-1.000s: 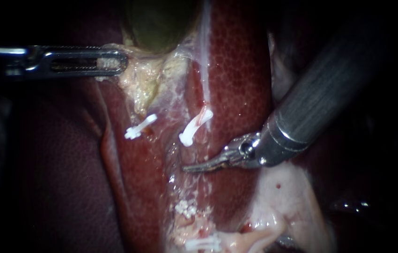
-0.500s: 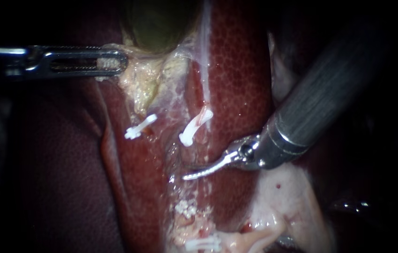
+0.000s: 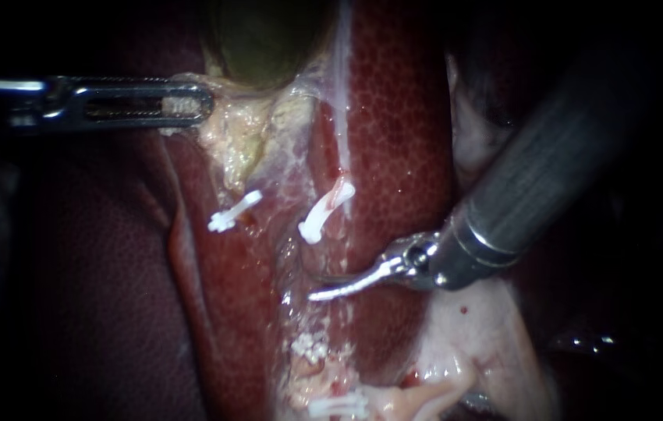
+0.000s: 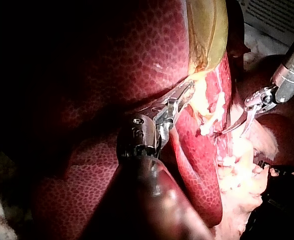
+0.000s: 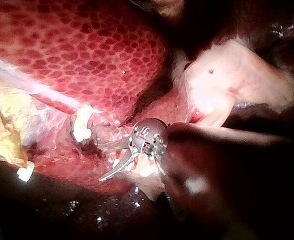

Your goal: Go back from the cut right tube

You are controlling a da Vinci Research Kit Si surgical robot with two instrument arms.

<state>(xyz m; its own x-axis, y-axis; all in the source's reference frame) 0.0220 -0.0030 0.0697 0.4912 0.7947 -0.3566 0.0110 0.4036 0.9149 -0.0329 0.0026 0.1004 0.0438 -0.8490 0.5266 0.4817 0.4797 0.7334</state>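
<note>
Endoscope: shows left instrument [image 3: 203, 104] in from the left, jaws closed flat on pale tissue [image 3: 226, 129] at the lower end of the gallbladder [image 3: 261, 39]. Shows right instrument [image 3: 312, 286] in from upper right, curved blades parted by a narrow gap, gripping nothing, tips over the liver [image 3: 394, 117] surface. Puts the cut right tube [image 3: 339, 195] near the liver's middle, its end capped by a white clip [image 3: 317, 222], just above the blade tips and apart from them. Also has a second clip [image 3: 234, 211] to the left of that one and a third clip [image 3: 337, 405] at the lower edge of the tissue.

Left wrist: confirms own jaws [image 4: 181, 96] clamped on the pale tissue [image 4: 207, 92] below the gallbladder [image 4: 207, 30], liver [image 4: 137, 50] beside them. Catches the right instrument [image 4: 233, 131] beyond, blades clearly spread, empty.

Right wrist: shows own blades [image 5: 99, 162] open, one dark, one bright and curved, nothing between. Places the white clip [image 5: 81, 125] just ahead of the blades, no contact visible. Places the second clip [image 5: 24, 172] further ahead, liver [image 5: 87, 45] behind both. Cannot tell the tube's cut end here.
</note>
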